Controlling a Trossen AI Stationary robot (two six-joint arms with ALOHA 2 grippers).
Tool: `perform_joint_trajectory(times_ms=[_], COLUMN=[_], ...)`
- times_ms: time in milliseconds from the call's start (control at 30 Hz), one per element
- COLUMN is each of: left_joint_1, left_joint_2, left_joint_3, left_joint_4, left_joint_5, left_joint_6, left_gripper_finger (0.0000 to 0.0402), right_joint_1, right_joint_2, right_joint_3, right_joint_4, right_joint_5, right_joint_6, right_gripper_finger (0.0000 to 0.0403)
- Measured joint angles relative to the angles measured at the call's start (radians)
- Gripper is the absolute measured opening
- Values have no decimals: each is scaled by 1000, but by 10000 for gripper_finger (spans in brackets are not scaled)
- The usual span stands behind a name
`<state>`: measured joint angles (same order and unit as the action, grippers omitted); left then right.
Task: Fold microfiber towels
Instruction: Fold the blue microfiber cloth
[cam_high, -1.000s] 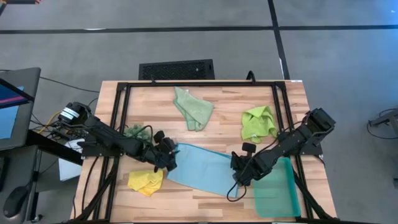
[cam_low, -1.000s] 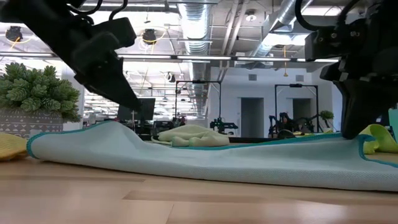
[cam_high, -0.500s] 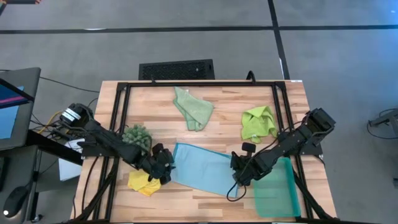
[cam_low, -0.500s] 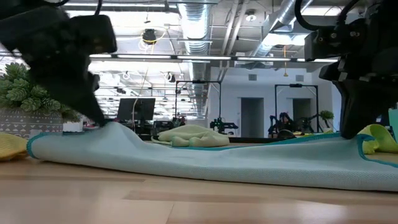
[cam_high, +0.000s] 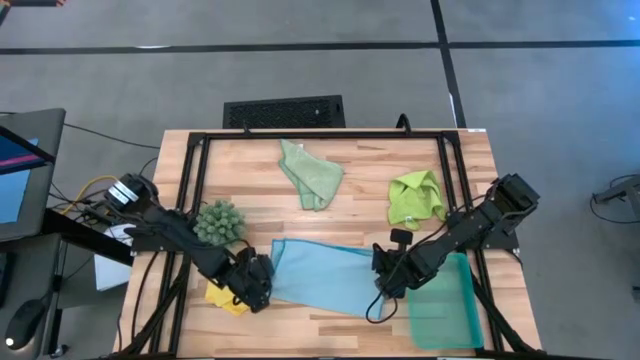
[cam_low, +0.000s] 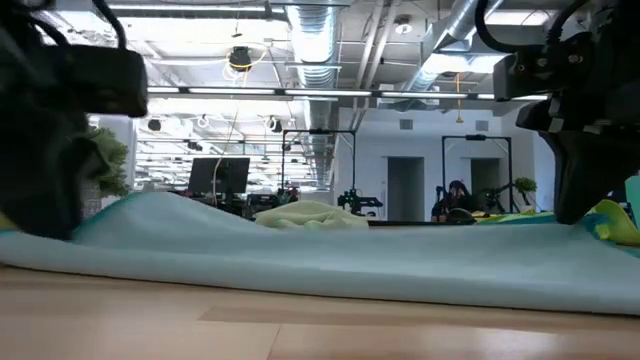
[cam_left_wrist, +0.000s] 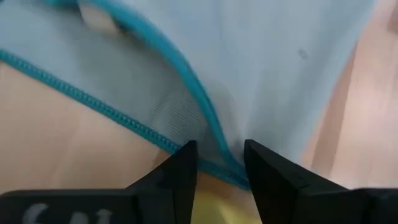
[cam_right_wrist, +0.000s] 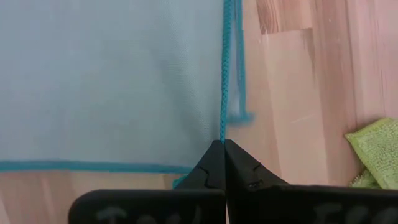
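light blue towel (cam_high: 325, 277) lies mostly flat on the surface (cam_high: 350, 195), teal-edged, its left edge humped up. my right claw (cam_high: 381, 288) is pinched together on its right edge, beside the teal tray (cam_high: 450, 305). left claw (cam_high: 258, 290), fingers apart, sits at the towel's lower-left corner over the yellow towel (cam_high: 218, 296). since a second ago it slid down from the upper-left corner, uncovering the spiky clump (cam_high: 219, 221) left of the towel.

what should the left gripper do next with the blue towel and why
Probably close the left gripper on the light blue towel: its jaws stand apart around the teal hem at the towel's left edge, while the right gripper is already shut on the opposite hem. Then both could lift and fold.
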<state>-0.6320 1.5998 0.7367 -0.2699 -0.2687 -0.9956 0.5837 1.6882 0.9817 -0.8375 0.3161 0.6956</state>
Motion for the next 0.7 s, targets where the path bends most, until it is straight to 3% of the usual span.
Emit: perform_joint_trajectory(times_ms=[200, 433, 700], left_joint_1=[-16, -11, -1], left_joint_2=[-9, -8, 21], left_joint_3=[73, 77, 77], left_joint_4=[-67, 6, 20], left_joint_5=[-52, -239, -270], left_joint_6=[-22, 16, 31], left_gripper_finger=[128, 128, 128], right_joint_1=[10, 12, 10], right_joint_2=[0, 0, 0], right_joint_3=[0, 0, 0], right_joint_4=[0, 4, 21], right_joint_5=[-2, -2, -1], right_joint_6=[-23, -26, -53], right_gripper_finger=[8, 8, 8])
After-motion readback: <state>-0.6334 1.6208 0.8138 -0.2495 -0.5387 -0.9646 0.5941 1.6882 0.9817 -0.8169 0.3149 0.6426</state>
